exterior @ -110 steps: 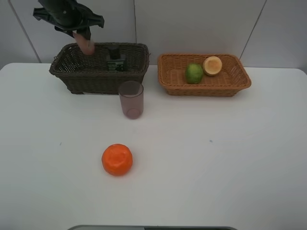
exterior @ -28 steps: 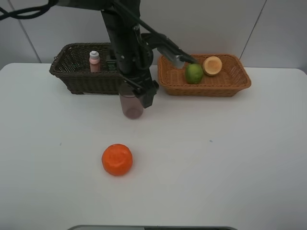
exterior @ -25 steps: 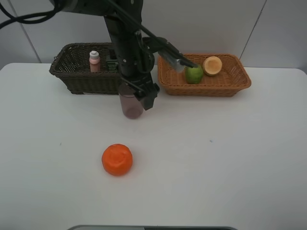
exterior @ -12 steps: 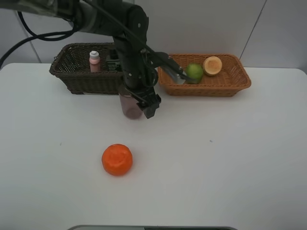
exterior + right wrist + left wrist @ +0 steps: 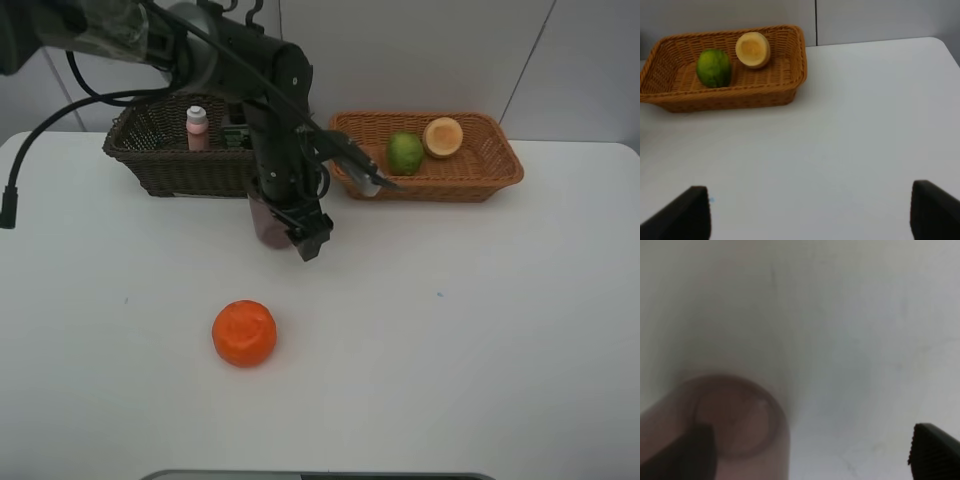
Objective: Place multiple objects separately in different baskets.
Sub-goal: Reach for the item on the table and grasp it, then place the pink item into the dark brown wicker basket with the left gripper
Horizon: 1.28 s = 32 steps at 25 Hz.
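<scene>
Black L arm (image 5: 262,95) bent down, end effector (image 5: 807,452) spread, by cup (image 5: 264,222)

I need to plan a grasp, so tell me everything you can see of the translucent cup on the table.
The cup is a translucent pinkish tumbler, plastic-looking, seemingly empty, upright on the white table just before the dark basket. The left arm hides part of it. It sits close by one finger of the open left gripper; contact cannot be confirmed.

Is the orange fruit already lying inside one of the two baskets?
No, the orange fruit lies on the white table, apart from the dark basket and the tan basket.
</scene>
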Each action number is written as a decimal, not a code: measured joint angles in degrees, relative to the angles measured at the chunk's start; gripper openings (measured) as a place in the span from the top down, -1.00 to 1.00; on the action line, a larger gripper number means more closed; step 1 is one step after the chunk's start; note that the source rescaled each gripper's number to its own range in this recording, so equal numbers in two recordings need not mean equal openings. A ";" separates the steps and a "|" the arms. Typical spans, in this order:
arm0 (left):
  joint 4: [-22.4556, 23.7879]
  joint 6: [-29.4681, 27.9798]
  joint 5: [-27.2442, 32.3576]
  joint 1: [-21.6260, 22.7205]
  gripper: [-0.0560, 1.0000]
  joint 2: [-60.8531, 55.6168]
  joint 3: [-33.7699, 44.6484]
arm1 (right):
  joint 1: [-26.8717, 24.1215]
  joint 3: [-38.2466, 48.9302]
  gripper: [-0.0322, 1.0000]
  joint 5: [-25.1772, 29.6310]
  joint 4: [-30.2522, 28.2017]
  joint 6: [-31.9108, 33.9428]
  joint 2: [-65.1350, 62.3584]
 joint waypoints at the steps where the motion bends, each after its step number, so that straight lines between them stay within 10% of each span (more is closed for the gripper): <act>1: 0.00 -0.19 -0.15 0.00 -0.96 0.15 0.00 | 0.00 0.00 -0.40 0.00 0.00 0.00 0.00; 4: 0.00 -0.88 -0.81 0.11 -0.72 0.20 0.00 | 0.00 0.00 -0.40 0.00 0.00 0.00 0.00; 11: 0.34 -3.29 -1.21 0.77 0.89 0.14 0.00 | 0.00 0.00 -0.40 0.00 0.00 0.00 0.00; 32: 0.34 -5.90 -1.05 0.88 0.89 -1.87 -0.06 | 0.00 0.00 -0.40 0.00 0.00 0.00 0.00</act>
